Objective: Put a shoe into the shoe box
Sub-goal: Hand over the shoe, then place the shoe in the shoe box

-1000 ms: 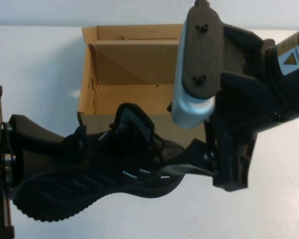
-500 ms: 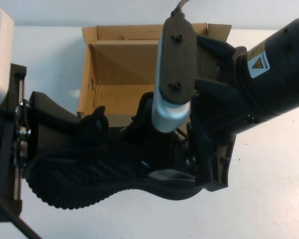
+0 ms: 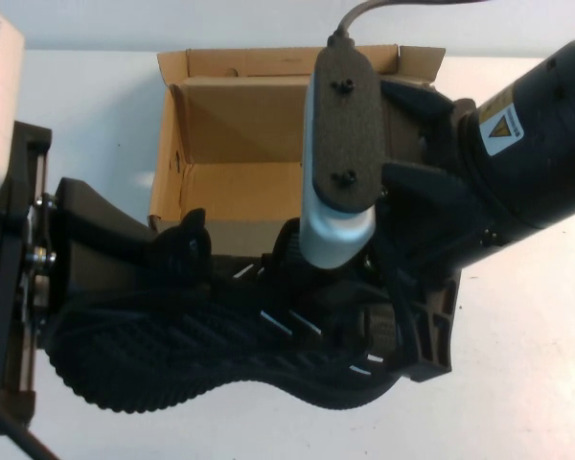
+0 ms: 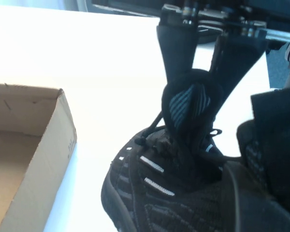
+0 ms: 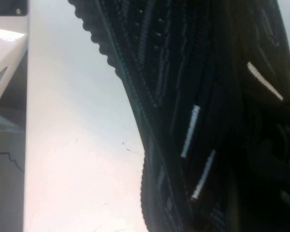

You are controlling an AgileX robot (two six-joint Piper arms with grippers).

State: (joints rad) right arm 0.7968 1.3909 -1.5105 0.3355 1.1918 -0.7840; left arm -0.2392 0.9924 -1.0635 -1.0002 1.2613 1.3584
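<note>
The black shoe [image 3: 201, 355] hangs on its side in front of the near wall of the brown cardboard shoe box [image 3: 240, 125], its toothed sole towards the table's near side. My left gripper [image 3: 177, 259] is shut on the shoe's heel end at the left. My right gripper [image 3: 402, 331] is shut on the shoe's tongue and lace part at the right. In the left wrist view the shoe [image 4: 154, 193] shows white dashes, with the right gripper [image 4: 198, 92] clamped on the tongue and the box [image 4: 34, 145] beside it. The right wrist view shows the shoe's side [image 5: 183, 96] over the table.
The box stands open with upright flaps [image 3: 172, 72] at the table's far side. The white table [image 3: 537, 383] lies bare to the right and near side of the shoe. My right arm's body [image 3: 517, 144] covers the box's right part.
The shoe still has its side towards the high camera and has risen a little. The right arm has shifted left over the box. The left arm has come further into view.
</note>
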